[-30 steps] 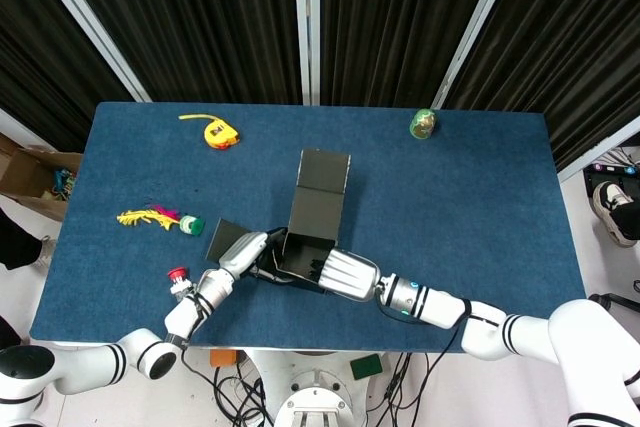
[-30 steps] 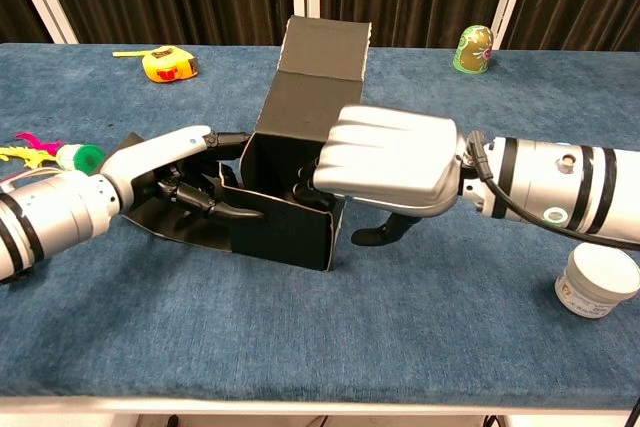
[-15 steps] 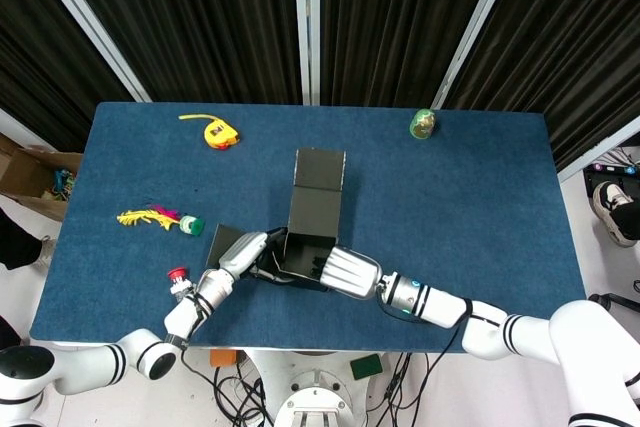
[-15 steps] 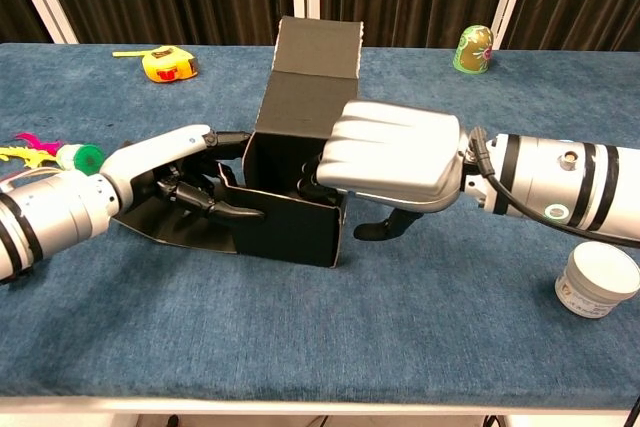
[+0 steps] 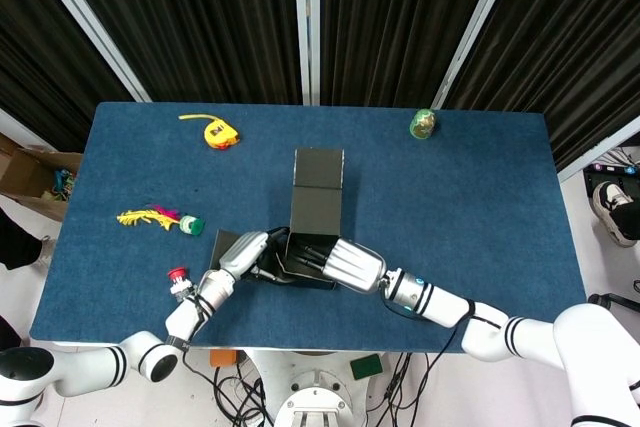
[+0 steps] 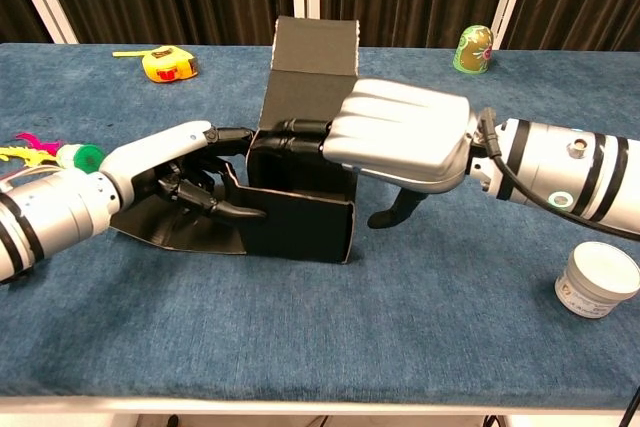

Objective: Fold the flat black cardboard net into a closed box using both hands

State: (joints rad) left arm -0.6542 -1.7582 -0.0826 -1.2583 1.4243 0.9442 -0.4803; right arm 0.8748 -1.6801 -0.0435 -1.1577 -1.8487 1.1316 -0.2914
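The black cardboard box [image 6: 300, 217] stands half-formed near the front middle of the blue desk [image 6: 300, 327], its walls raised, its top open, a tall lid flap upright at the back and one flap lying flat to the left. The left hand [image 6: 165, 182] grips the left wall, fingers curled around it. The right hand [image 6: 400, 142] lies palm-down over the opening, fingers reaching across the rim, thumb outside.

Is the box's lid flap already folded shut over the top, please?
No, in the chest view the lid flap stands upright behind the open box, with the right hand reaching over it.
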